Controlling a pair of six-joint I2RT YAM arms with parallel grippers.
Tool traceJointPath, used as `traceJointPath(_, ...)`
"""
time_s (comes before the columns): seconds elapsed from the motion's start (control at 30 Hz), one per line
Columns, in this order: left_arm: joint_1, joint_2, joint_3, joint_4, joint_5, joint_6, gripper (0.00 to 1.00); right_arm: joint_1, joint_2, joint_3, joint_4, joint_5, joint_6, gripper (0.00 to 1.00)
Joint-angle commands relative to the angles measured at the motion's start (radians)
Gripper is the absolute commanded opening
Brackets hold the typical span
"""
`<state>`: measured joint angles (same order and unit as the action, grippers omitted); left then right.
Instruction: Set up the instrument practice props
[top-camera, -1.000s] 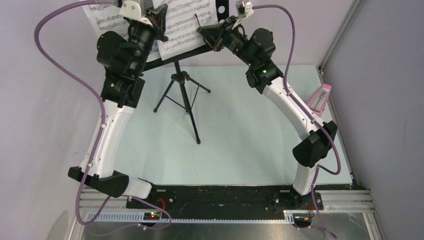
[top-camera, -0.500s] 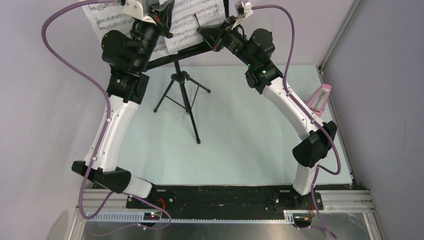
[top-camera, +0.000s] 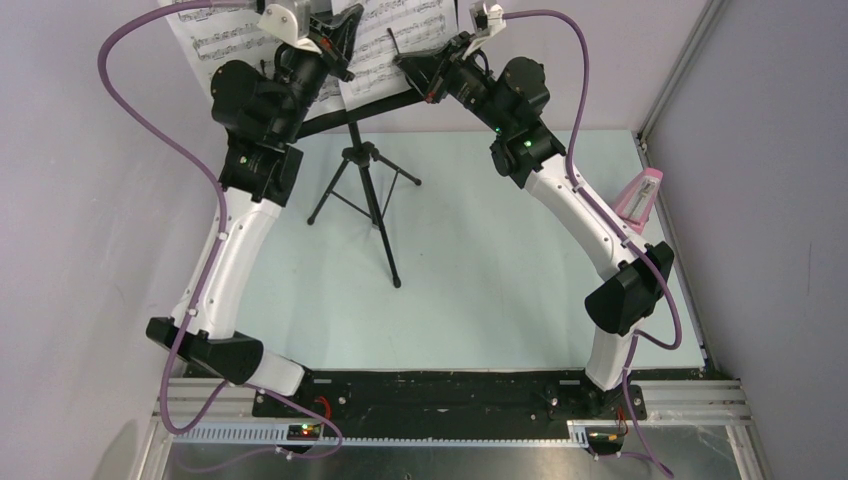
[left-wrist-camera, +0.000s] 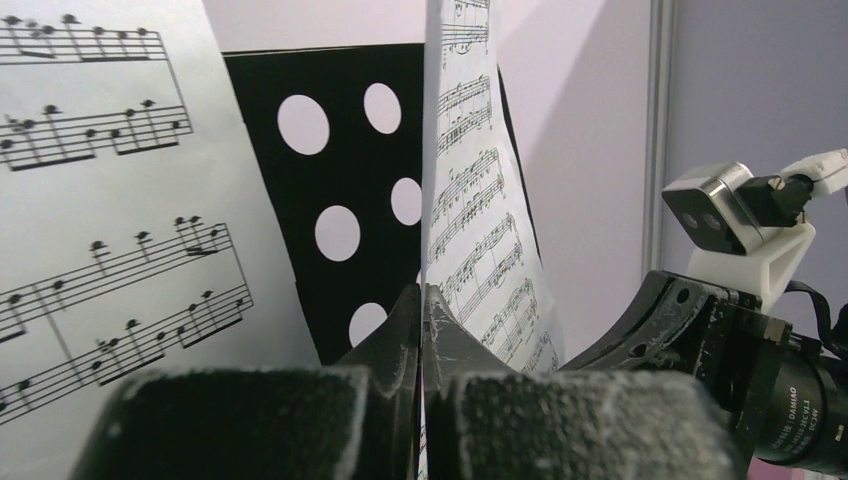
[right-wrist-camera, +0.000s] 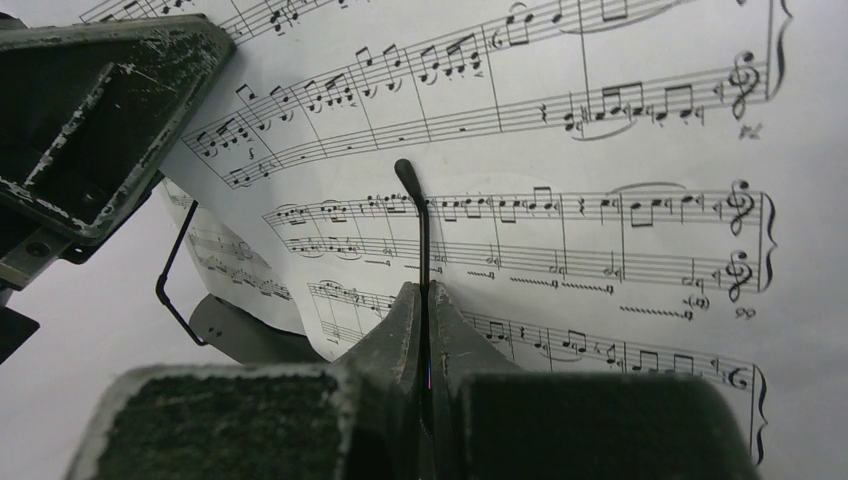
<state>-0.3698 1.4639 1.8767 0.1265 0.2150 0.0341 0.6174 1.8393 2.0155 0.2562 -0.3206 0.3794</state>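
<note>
Left tool (left-wrist-camera: 422, 330): pads together, pinching the left edge of the right page (left-wrist-camera: 480, 200). In the left wrist view that page runs straight up out of the pinch and is seen nearly edge-on. So on that side it's peeled away from the punched desk (left-wrist-camera: 340, 150), not flat on it. The left page (left-wrist-camera: 100, 200) lies flat on the desk, just beside.

Right tool (right-wrist-camera: 425, 320): clamped on the thin black retainer wire (right-wrist-camera: 424, 230). The wire runs up from the pinch across the face of the same page. Can't tell if the wire touches the paper or stands off it.

Key relation: both tools work one sheet, left at its inner edge, right lower down the page. The page's long axis runs up the desk, with the wire roughly parallel to it. The left tool is nearer the free edge, so my read is that it lays the page back onto the desk while the right tool manages the wire. Crease risk if the two pull against each other.

The music stand (top-camera: 362, 185) is on its tripod at the far side of the counter (top-camera: 480, 270). The pink metronome (top-camera: 640, 193) sits at the counter's right edge, well apart from both tools and closer to the right arm.
</note>
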Motion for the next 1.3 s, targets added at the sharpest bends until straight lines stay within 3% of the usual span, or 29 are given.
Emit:
traceJointPath(0.0, 0.002, 0.010, 0.002, 0.035, 0.042, 0.042, 0.00, 0.016, -0.040, 0.023, 0.064, 0.002, -0.017, 0.00)
traceJointPath(0.37, -0.001, 0.013, -0.001, 0.035, 0.023, 0.089, 0.03, 0.013, -0.033, 0.028, 0.067, 0.013, -0.008, 0.00)
traceJointPath(0.57, -0.001, 0.011, 0.003, 0.035, 0.006, 0.087, 0.15, 0.011, -0.034, 0.035, 0.057, 0.031, -0.004, 0.03)
traceJointPath(0.63, -0.002, 0.007, 0.004, 0.036, 0.002, 0.086, 0.19, 0.010, -0.034, 0.038, 0.055, 0.031, -0.004, 0.09)
traceJointPath(0.7, -0.002, 0.003, 0.004, 0.035, 0.003, 0.084, 0.26, 0.011, -0.032, 0.041, 0.055, 0.032, -0.001, 0.16)
traceJointPath(0.8, -0.002, -0.006, -0.002, 0.036, 0.003, 0.083, 0.47, 0.010, -0.033, 0.044, 0.054, 0.031, -0.001, 0.26)
traceJointPath(0.9, -0.001, -0.017, -0.003, 0.036, -0.001, 0.081, 0.56, 0.012, -0.035, 0.049, 0.053, 0.032, 0.003, 0.31)
traceJointPath(1.27, -0.003, -0.085, -0.008, 0.035, -0.037, 0.052, 0.67, 0.022, -0.055, 0.086, -0.005, 0.043, 0.020, 0.42)
